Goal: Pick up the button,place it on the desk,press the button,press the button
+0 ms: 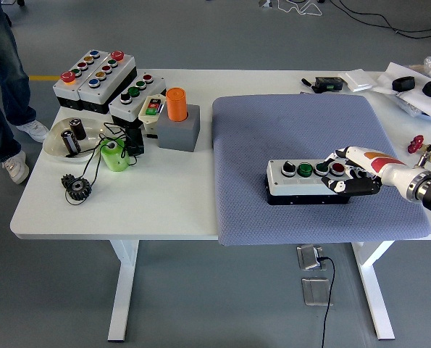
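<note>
White bench (164,203), seen from above; all positions are given relative to the blue-grey mat (309,130) that covers its right half.

Button box (306,182): a long, pale grey housing on a black base, lying flat on the mat's near central part, long side parallel to the near edge of the mat. Its top carries a row of four controls: a black knob on a white disc at the left, two green buttons, and a red button (337,169) at the right end.

Right robot hand (354,177): enters from the right edge, low over the mat, white shell with orange marking and black fingers. It rests against the right end of the box; a fingertip lies at the red button, and the other fingers are curled beside and below the box end, holding nothing.

Left of the mat, on bare bench: three more button boxes (95,76) grouped at the far corner; a grey block (177,133) with an orange cylinder (175,104) standing in it, just beside the mat's left edge; a shallow clear dish (56,141) with dark cylinders inside; a green cup (113,155); a black gear (77,188) nearest the front edge.

Right of and beyond the mat: white packets and black items (411,83).

Off the bench's left end, a person's legs (5,72) in jeans stand on the floor.
</note>
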